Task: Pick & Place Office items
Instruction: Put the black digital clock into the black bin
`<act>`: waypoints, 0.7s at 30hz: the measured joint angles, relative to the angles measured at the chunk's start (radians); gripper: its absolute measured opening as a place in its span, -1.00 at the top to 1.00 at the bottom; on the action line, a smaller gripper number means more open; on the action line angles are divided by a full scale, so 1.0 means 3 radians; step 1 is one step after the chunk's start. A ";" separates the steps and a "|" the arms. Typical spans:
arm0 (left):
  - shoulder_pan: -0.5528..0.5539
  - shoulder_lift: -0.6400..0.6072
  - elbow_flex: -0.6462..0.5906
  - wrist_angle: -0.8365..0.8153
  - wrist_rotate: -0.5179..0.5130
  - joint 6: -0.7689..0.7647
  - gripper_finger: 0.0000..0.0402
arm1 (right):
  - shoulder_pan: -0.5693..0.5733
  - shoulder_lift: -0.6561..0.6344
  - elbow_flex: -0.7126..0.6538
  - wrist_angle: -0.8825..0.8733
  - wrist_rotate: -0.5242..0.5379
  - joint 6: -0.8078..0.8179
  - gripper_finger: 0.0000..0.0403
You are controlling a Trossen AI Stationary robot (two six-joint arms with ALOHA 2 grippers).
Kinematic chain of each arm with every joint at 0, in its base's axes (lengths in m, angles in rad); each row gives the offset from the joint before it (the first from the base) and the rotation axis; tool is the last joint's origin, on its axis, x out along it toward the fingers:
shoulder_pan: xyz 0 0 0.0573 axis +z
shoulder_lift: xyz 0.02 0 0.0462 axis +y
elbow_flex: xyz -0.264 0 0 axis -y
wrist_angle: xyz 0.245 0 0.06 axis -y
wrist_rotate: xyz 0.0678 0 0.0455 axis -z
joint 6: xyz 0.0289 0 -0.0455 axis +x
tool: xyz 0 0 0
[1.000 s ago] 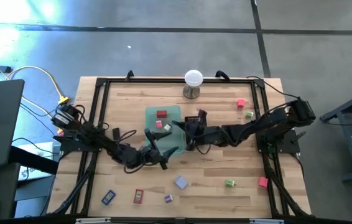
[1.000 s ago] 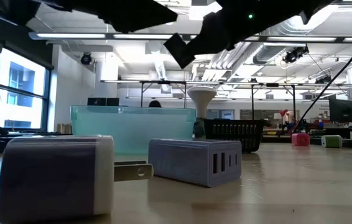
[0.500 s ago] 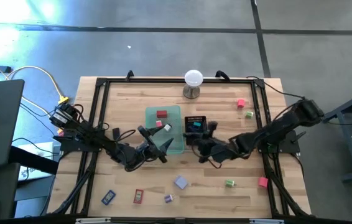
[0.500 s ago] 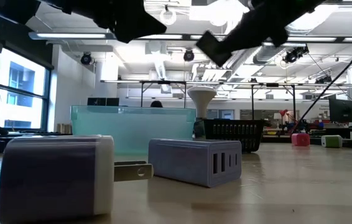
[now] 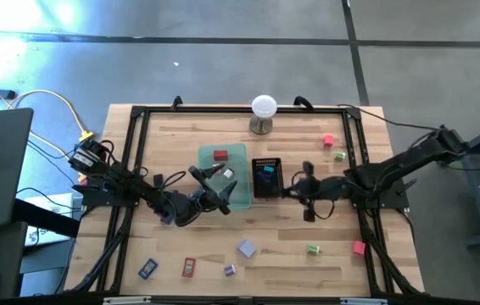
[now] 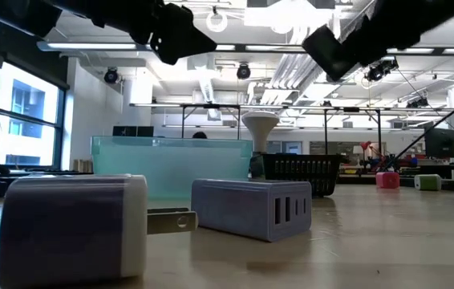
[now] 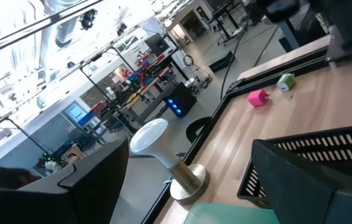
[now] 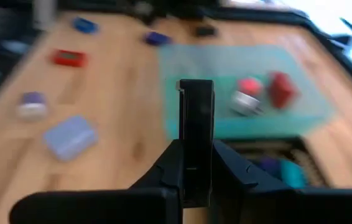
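The office items are small coloured pieces scattered over the table. Three of them, a red one (image 5: pixel 220 155), a pink one (image 8: pixel 249 86) and a grey-white one (image 8: pixel 244 102), lie in the translucent green tray (image 5: pixel 238 161). A teal one (image 5: pixel 265 176) lies in the black mesh tray (image 5: pixel 276 163). My left gripper (image 5: pixel 219 193) hovers open above the green tray's near edge with nothing between its fingers. My right gripper (image 8: pixel 194 87) is shut on a thin black thing, above the bare wood to the right of the mesh tray.
A white ball on a metal stand (image 5: pixel 263 108) is at the far edge. Loose pieces: pink (image 5: pixel 329 141) and green (image 5: pixel 341 156) far right; green (image 5: pixel 313 249) and red (image 5: pixel 358 247) near right; a blue-grey charger (image 5: pixel 247 247), purple (image 5: pixel 230 269), red (image 5: pixel 189 267) and blue (image 5: pixel 147 268) ones along the near edge.
My right gripper has drawn back from over the black mesh tray toward the table's right edge, staying shut; the tray it covered now shows with the teal piece in it. My left gripper has turned a little toward the green tray.
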 joint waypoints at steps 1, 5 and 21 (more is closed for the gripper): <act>0.0000 0.0000 0.0000 -0.0022 0.0000 0.0015 -0.64 | -0.0026 0.0004 -0.0145 0.0265 -0.0139 -0.0081 0.81; 0.0000 -0.0069 0.0000 -0.0262 0.0008 -0.0086 -0.64 | -0.0220 0.0070 -0.0619 0.1278 -0.0606 -0.0274 0.81; 0.0610 -0.1094 0.0000 -0.2754 0.1843 -0.2508 -0.64 | -0.0976 0.0610 -0.0951 0.2360 -0.1158 0.0215 0.81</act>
